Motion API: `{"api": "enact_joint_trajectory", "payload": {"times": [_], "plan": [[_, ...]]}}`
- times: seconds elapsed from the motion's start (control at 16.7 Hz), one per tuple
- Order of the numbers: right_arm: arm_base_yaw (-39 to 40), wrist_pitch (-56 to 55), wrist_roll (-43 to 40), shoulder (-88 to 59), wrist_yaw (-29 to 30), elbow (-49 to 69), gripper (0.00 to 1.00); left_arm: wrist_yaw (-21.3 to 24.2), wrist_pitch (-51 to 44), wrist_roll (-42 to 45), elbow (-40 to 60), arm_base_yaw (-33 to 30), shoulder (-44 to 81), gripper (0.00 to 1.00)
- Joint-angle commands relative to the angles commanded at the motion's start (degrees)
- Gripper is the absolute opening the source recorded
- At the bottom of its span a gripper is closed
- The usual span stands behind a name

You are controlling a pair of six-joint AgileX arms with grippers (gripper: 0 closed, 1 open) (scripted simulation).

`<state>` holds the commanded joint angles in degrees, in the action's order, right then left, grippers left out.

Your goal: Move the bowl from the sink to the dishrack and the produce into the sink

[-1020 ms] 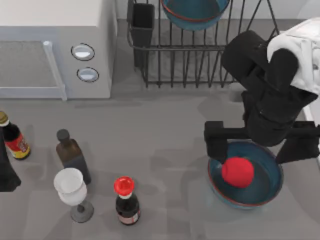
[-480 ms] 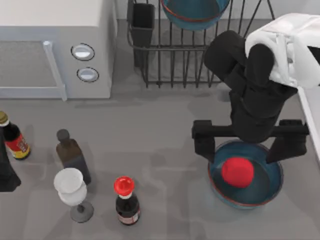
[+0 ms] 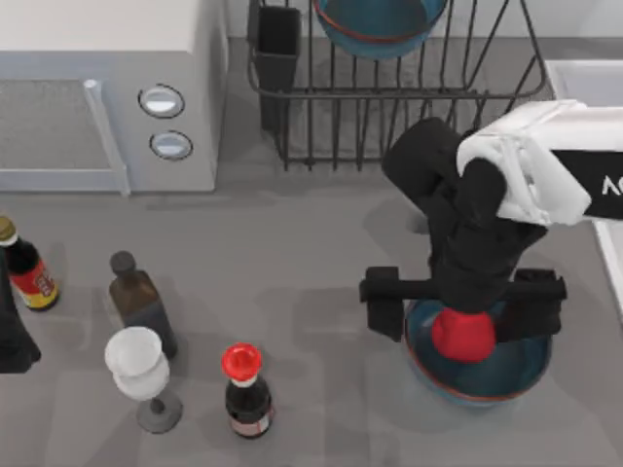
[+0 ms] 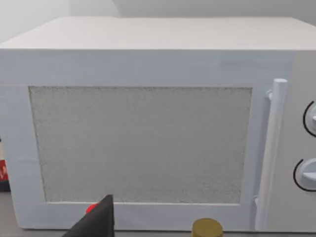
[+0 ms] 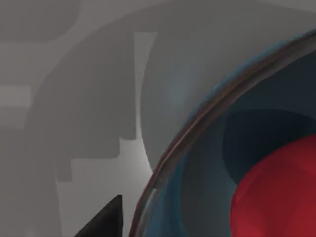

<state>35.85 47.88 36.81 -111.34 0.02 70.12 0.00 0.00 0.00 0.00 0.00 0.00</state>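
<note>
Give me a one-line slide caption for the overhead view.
Right gripper spread open above a red fruit lying in a teal bowl on the grey table, dishrack behind.

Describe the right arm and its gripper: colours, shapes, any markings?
The right arm has a glossy white boxy shell with a black panel carrying partial white lettering, then bulky matte black rounded wrist segments. The right gripper is matte black: a wide crossbar with a blocky rectangular finger at each end. No cables visible.

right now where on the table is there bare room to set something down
Free: the grey stretch between the microwave, the dishrack and the red-capped bottle, left of the right end effector. Crowded: the bottles and the wine glass at the left, and the bowl holding the red fruit.
</note>
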Motion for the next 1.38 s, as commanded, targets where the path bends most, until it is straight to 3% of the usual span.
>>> {"api": "enact_joint_trajectory", "payload": {"times": [0.48,1.26,1.38], "plan": [[0.2,-6.6,0.2,-3.3,0.1,-4.2,1.0,0.0,0.0,0.0,0.0,0.0,0.0,1.0],[0.2,-6.6,0.2,-3.3,0.1,-4.2,0.02,0.0,0.0,0.0,0.0,0.0,0.0,1.0],[0.2,-6.6,0.2,-3.3,0.1,-4.2,0.0,0.0,0.0,0.0,0.0,0.0,0.0,1.0]]}}
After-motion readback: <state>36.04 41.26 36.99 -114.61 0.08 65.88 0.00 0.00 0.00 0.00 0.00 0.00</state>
